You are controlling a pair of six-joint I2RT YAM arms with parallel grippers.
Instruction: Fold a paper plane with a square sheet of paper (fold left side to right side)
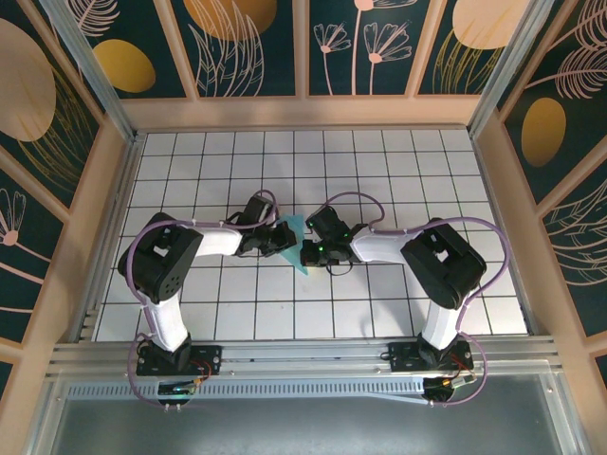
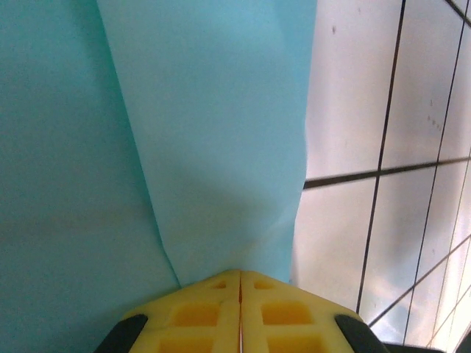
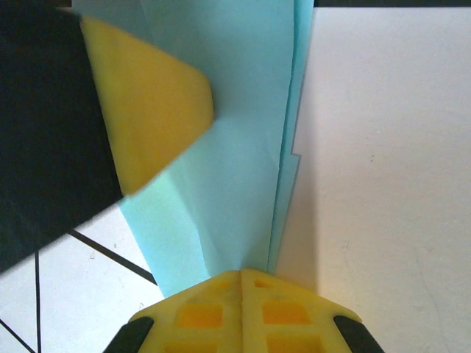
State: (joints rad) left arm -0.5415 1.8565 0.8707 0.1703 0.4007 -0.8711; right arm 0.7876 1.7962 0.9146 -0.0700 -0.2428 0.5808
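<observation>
The teal-blue sheet of paper (image 1: pixel 297 230) lies folded into a narrow, pointed strip of several layers in the middle of the tiled table, between my two grippers. My left gripper (image 1: pixel 282 237) is shut, and its yellow tips (image 2: pixel 240 272) touch the paper (image 2: pixel 213 147) where a flap meets the layer beneath. From the other side, my right gripper (image 1: pixel 310 252) is also shut, its tips (image 3: pixel 241 271) set against the near end of the paper (image 3: pixel 235 132). The left gripper's yellow finger (image 3: pixel 151 103) rests on the sheet. Whether either gripper pinches paper is hidden.
The white grid table (image 1: pixel 427 180) stretches out around the paper on all sides. Peach-framed dark walls (image 1: pixel 303 112) fence it at the back and sides. A metal rail (image 1: pixel 303 355) with both arm bases runs along the near edge.
</observation>
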